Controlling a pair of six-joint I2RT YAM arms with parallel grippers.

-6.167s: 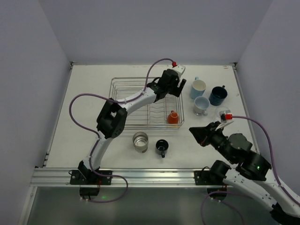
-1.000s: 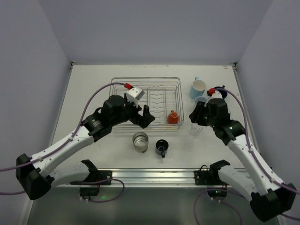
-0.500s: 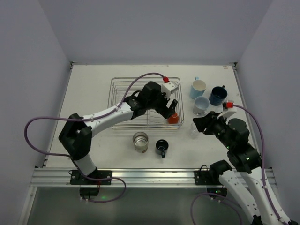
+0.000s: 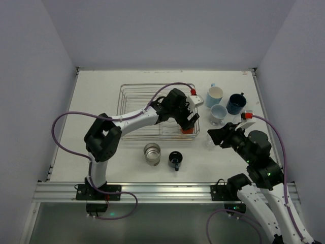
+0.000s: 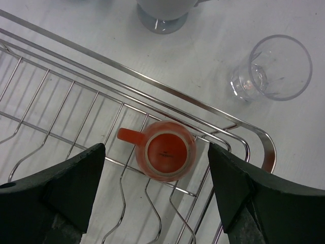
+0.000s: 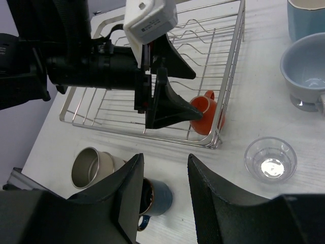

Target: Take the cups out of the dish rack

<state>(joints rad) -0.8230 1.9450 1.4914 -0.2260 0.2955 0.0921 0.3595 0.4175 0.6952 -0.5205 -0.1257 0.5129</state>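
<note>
— As the left gripper (image 5: 155,152) hangs over the rack (image 4: 133,87), where is the last cup?

— Straight below it. The orange cup (image 5: 165,150) stands in the rack corner nearest the right and near edges of the table (image 4: 96,112). It sits between the spread fingers (image 5: 76,188), and neither touches it.

— Its long axis?

— Vertical, not in line with the wrist's approach. The base faces up. The handle sticks out toward one finger, so a squeeze along that line would likely meet the handle first.

— And the other arm?

— The right gripper (image 6: 165,162), jaws apart and empty, hovers outside that corner near the glass (image 6: 270,159), which stands on the table. The left is plainly nearer; a straight descent looks enough.

— What has changed?

— Half a second ago the left gripper sat slightly off the cup, toward the left edge; now it is centred. Six seconds ago it was at the rack's far right corner and a glass showed on the table by the navy mug. The right arm has barely moved.

— Already out?

— The metal cup (image 4: 152,153) and dark blue cup (image 4: 175,159) by the near edge. The light blue mug (image 4: 214,95), paler mug (image 4: 219,113) and navy mug (image 4: 236,103) toward the far right corner.
</note>
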